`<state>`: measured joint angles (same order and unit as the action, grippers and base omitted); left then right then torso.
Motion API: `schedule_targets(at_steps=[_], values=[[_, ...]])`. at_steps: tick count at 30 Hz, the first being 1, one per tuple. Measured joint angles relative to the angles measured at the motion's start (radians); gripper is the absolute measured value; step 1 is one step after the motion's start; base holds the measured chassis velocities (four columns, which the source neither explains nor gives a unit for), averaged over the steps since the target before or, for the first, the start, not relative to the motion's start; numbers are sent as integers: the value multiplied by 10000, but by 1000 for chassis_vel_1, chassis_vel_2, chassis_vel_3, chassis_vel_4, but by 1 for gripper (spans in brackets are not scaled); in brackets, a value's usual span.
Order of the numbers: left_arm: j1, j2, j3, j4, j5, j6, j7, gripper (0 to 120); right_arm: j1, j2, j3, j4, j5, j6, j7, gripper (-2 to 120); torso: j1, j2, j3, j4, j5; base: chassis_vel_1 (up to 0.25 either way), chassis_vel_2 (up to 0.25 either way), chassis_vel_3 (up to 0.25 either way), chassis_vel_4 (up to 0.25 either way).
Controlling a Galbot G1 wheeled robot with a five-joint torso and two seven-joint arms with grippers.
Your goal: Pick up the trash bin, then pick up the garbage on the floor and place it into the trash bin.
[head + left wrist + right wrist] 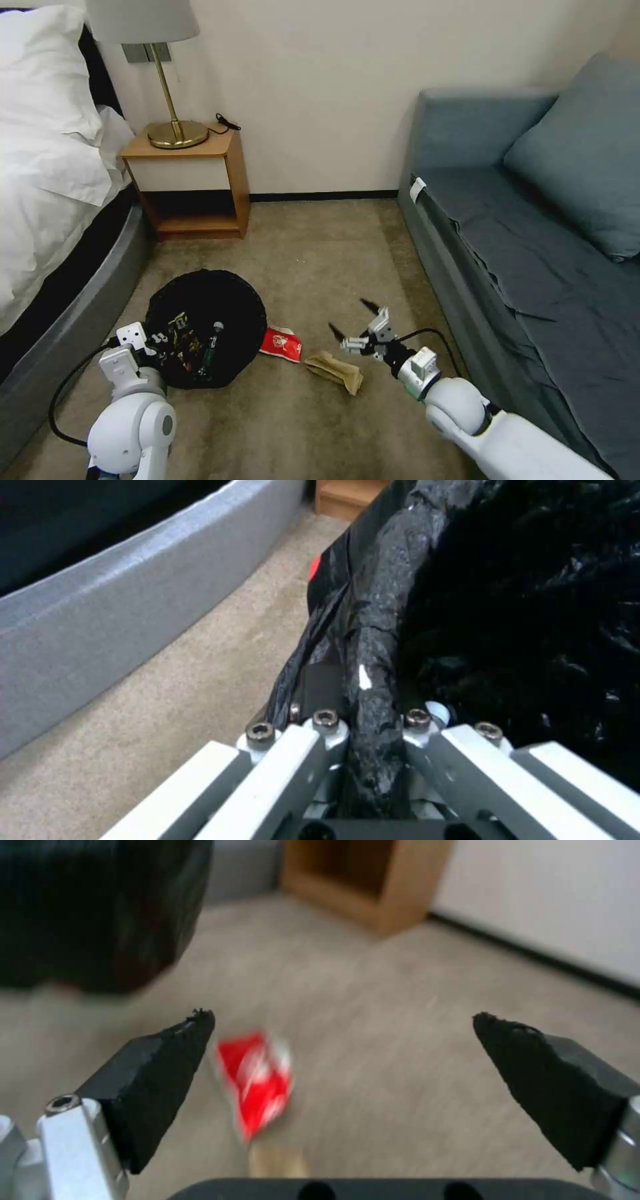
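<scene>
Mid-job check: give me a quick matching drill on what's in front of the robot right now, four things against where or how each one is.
Things:
1. round trash bin lined with a crinkly black plastic bag
2. red-and-white snack packet
3. crumpled tan paper
4. right gripper

States:
A. open, hanging above the carpet near the grey sofa
B. rim pinched by the left gripper
C. flat on the carpet right beside the bin
D. on the carpet between the packet and the right arm

Pairs: 1-B, 2-C, 3-D, 4-A
</scene>
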<state>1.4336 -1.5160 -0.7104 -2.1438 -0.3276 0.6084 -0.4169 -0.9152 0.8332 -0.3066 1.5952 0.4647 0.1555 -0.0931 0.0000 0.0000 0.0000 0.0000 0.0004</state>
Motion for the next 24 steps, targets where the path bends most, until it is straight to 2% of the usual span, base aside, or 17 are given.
schedule_targets(at_steps=[3,5,7,11,13,15,17,24], values=[[-3,-33,11,39,47,-8,0,2,604,-115,-782,-611,169,-3,-376,99,0,0,0,-2,-2,0,0,0,0],[-5,-80,19,60,107,-13,1,2,1725,-176,-1981,-1580,262,-30,-947,100,0,0,0,0,-3,0,0,0,0],[-3,-93,22,61,121,-17,2,2,1992,-175,-2288,-1801,285,-40,-1082,100,0,0,0,1,-5,0,0,0,0],[45,-163,34,60,217,-50,3,2,3146,136,-3839,-3101,746,-249,-1611,100,0,0,0,0,-5,0,0,0,0],[57,-171,35,60,227,-57,3,2,3247,205,-3984,-3306,779,-249,-1665,100,0,0,0,0,-4,0,0,0,0],[118,-188,20,54,258,-92,5,2,3579,509,-4490,-4272,786,-89,-1931,100,1,0,0,0,-4,0,0,0,0],[141,-189,9,51,267,-102,5,2,3650,599,-4608,-4527,780,-38,-1966,100,0,0,1,0,-4,0,0,0,0],[246,-172,-51,-44,299,-139,7,2,4041,1463,-5036,-6712,526,608,-2207,99,1,0,0,-1,-3,0,0,0,0]])
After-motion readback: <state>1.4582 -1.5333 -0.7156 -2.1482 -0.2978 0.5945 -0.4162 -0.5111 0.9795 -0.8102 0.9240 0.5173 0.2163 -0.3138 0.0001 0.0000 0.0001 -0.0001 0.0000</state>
